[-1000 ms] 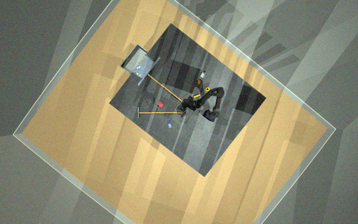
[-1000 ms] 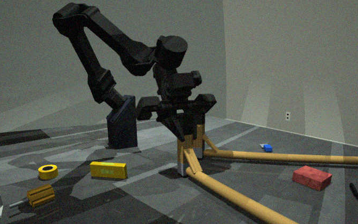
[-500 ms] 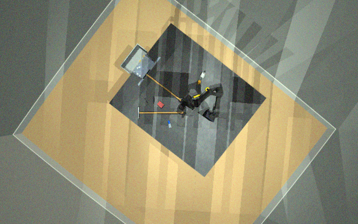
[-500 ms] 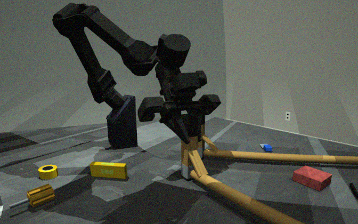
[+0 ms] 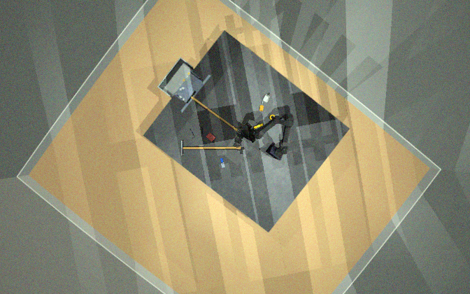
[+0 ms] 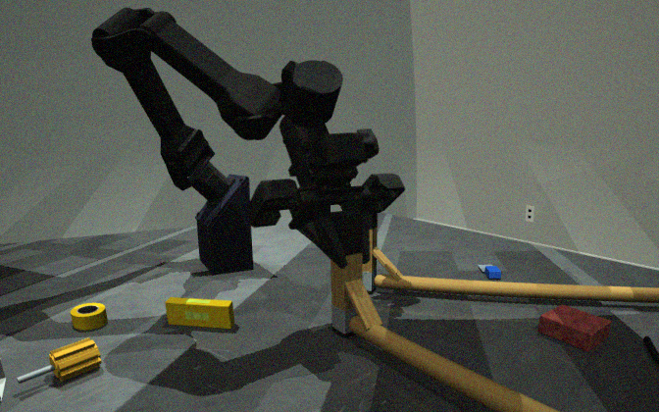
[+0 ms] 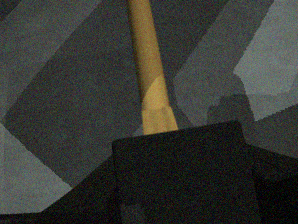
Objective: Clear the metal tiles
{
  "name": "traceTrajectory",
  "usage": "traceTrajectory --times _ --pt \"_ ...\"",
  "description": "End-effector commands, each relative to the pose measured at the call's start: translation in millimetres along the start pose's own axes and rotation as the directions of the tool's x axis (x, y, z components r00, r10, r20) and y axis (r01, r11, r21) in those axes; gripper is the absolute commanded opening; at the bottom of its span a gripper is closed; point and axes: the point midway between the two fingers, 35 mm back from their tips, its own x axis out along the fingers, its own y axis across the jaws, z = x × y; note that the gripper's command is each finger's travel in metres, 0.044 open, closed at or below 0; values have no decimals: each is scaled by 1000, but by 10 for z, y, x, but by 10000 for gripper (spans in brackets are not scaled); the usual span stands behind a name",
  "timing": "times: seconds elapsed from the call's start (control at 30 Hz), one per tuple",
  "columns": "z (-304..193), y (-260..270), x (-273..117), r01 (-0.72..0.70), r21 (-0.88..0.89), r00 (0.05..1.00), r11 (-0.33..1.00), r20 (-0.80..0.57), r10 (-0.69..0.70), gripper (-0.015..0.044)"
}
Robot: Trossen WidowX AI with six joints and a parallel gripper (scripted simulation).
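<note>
Gripper: I am closed on the upright grip at the near end of the long scraper; my gripper (image 5: 240, 131) (image 6: 347, 250) (image 7: 166, 145) comes down on it from above, leaving the handle free to reach ahead.
Long scraper: its handle (image 5: 212, 112) (image 6: 424, 360) (image 7: 150, 55) runs out from me to the catch box end, presumably so that its head can work where my arm would struggle to reach.
Upright grip: a wooden post (image 6: 344, 281) with a slanting brace (image 6: 365, 304) meets the handle, likely to resist twisting when I push. Whether its foot touches the tabletop (image 5: 266, 215) (image 6: 132, 379) I cannot tell.
Catch box: the open box (image 5: 171, 75) stands at the tabletop's edge, beyond the bluish bench plate (image 5: 194, 82), so pushed tiles can drop in.
Tiles: small pale and yellow specks (image 5: 182, 88) show around plate and box; I cannot tell how many remain on the steel.
Second scraper: this one (image 5: 211, 148) (image 6: 527, 288) lies beside mine, out of my grip; the task wants the long one.
Red block: it (image 5: 210, 137) (image 6: 574, 327) sits between the two handles, so a wide sideways swing could strike it.
Next: I judge that I should keep the head square to the plate, finish any stroke needed, then lower the scraper flat before letting go.
</note>
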Motion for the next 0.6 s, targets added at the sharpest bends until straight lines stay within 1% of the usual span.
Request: traceTrajectory --times 0.0,0.57 --pt "52 -93 17 16 19 1000 1000 6 -16 0" --pt "241 -33 153 16 20 1000 1000 7 -16 0"
